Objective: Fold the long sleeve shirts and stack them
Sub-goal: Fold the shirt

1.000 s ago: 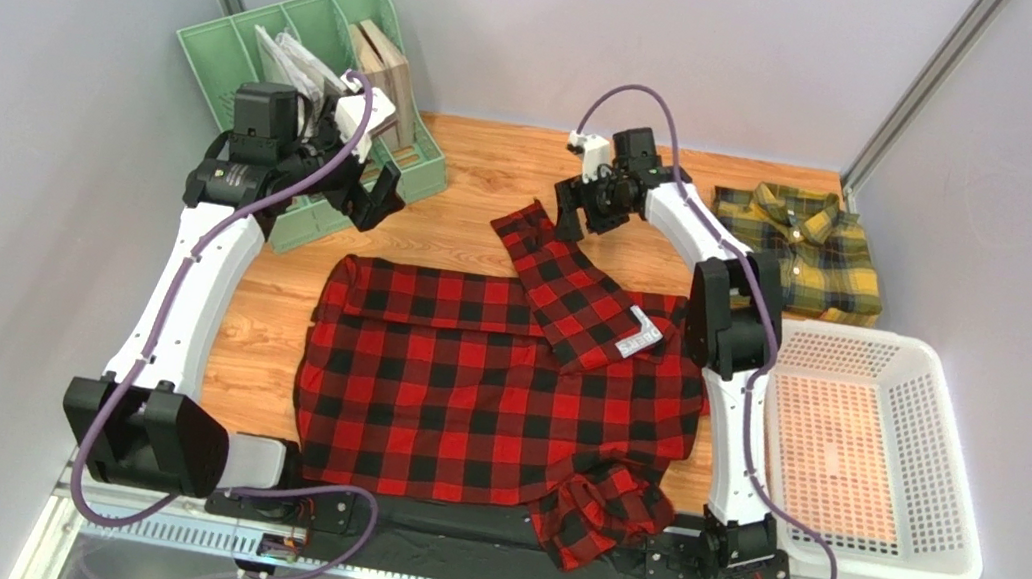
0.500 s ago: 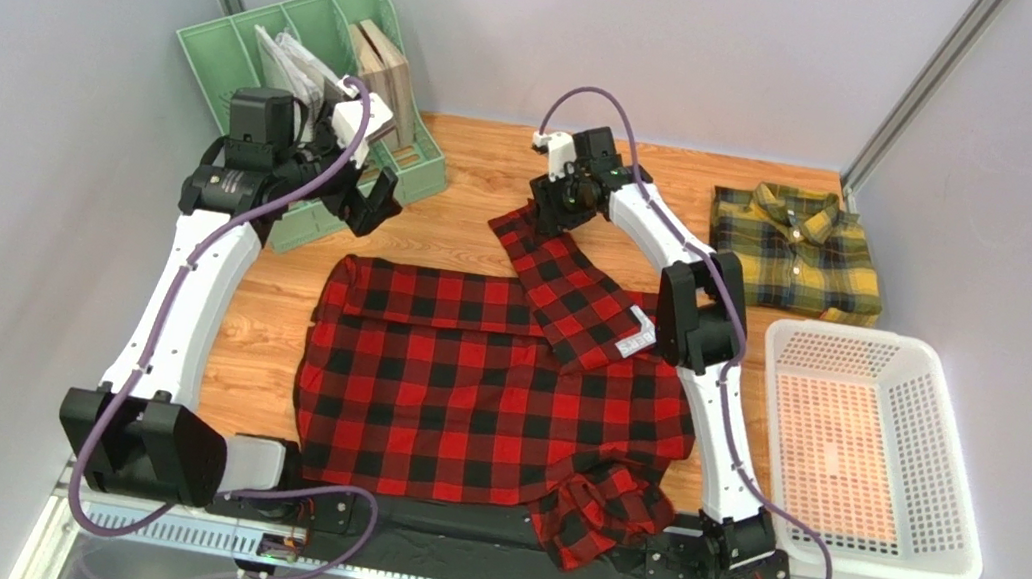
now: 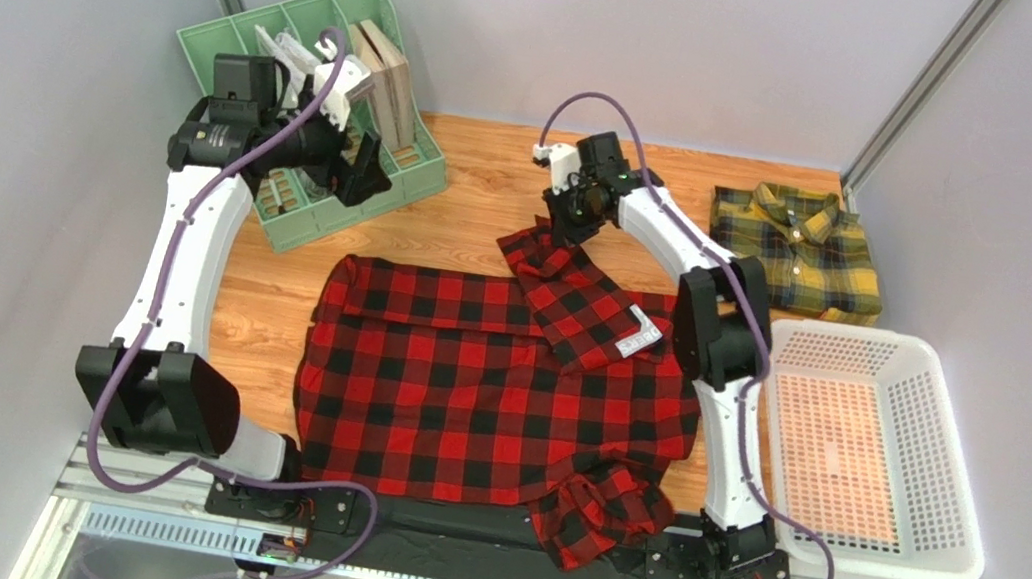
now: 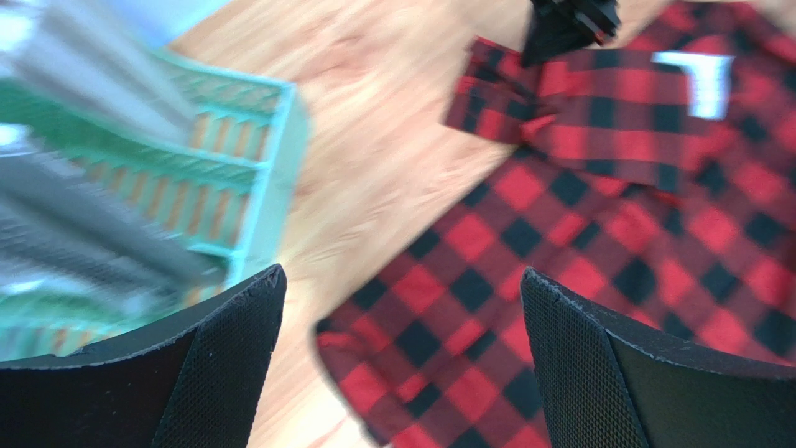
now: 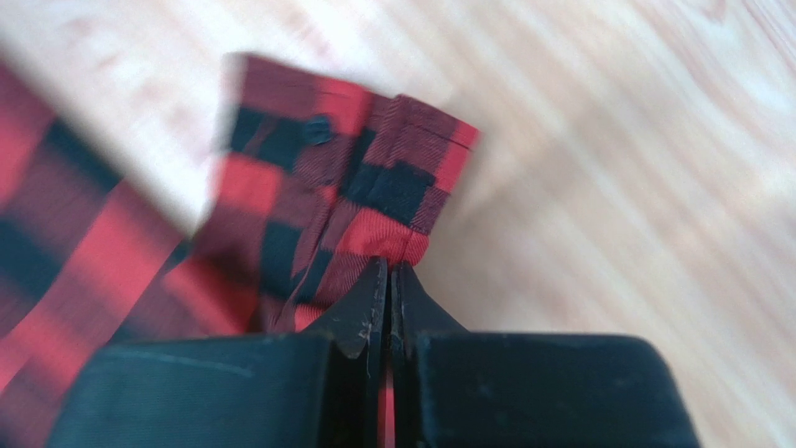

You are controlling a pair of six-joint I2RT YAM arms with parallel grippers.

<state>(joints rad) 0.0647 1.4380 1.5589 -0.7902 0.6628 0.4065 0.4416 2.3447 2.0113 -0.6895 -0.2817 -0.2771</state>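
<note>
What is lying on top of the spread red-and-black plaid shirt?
The shirt's own sleeve lies folded diagonally across the far right part, a white patch showing. The right fingers are shut on its cuff. What the sleeve covers cannot be seen.

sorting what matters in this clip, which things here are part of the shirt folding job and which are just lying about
Part of the job:
- red checked shirt, spread out on the table
- yellow checked shirt, folded at the far right

Just lying about:
- green rack
- books standing in it
- white basket
</note>
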